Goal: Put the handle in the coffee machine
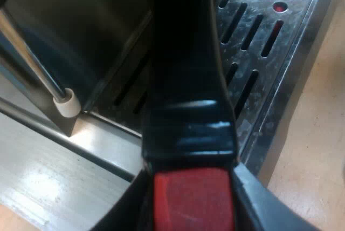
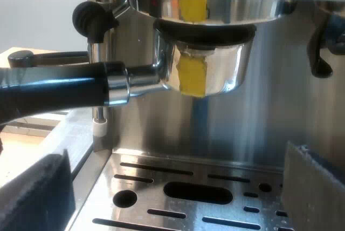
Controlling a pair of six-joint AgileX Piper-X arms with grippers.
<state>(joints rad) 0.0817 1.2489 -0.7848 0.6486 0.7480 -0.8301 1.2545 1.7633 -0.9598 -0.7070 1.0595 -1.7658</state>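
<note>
Left gripper (image 1: 190, 205) is clamped on the handle (image 1: 186, 80) at its red end. The holder (image 2: 207, 66) is just below the machine (image 2: 259, 128) head and looks unlocked. Best to press up and swing the handle level toward the machine's front. Right gripper (image 2: 172, 193) is wide and empty over the machine's tray (image 2: 135, 174).

Your left gripper (image 1: 194, 201) is clamped on the handle (image 1: 183, 69), with a black finger (image 1: 264, 209) pressed to each side of its red end, and your left wrist looks steeply down along the handle from behind the grip. Your right gripper (image 2: 175, 188) has its two fingers (image 2: 35, 196) spread wide and about level with each other, with nothing between them, and that wrist is held roughly horizontal
</note>
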